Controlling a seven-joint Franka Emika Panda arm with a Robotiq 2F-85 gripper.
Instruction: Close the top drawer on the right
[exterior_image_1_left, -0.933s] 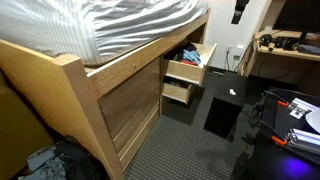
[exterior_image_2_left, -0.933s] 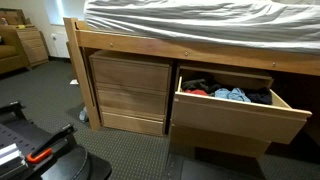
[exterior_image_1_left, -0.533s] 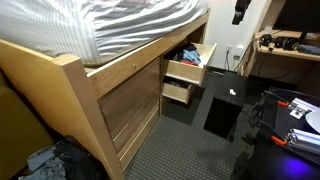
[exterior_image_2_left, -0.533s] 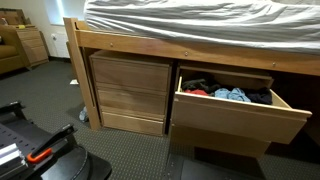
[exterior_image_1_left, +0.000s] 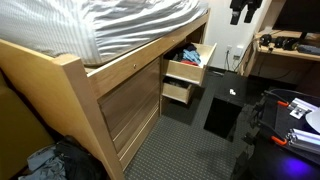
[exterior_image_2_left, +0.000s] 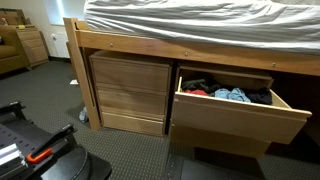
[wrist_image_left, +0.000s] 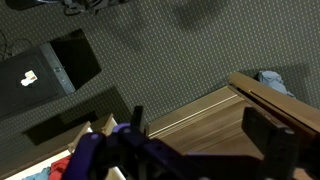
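we are seeing the top drawer (exterior_image_2_left: 240, 118) standing pulled out at the right of the frame under the bed (exterior_image_2_left: 150, 52), clothes (exterior_image_2_left: 232, 95) inside. the gripper (wrist_image_left: 195, 128) is showing low in the wrist view, jaws spread, holding nothing.

No text, label or number is legible in any view.

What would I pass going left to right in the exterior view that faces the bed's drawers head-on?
small dresser → closed cabinet under the bed → open top drawer
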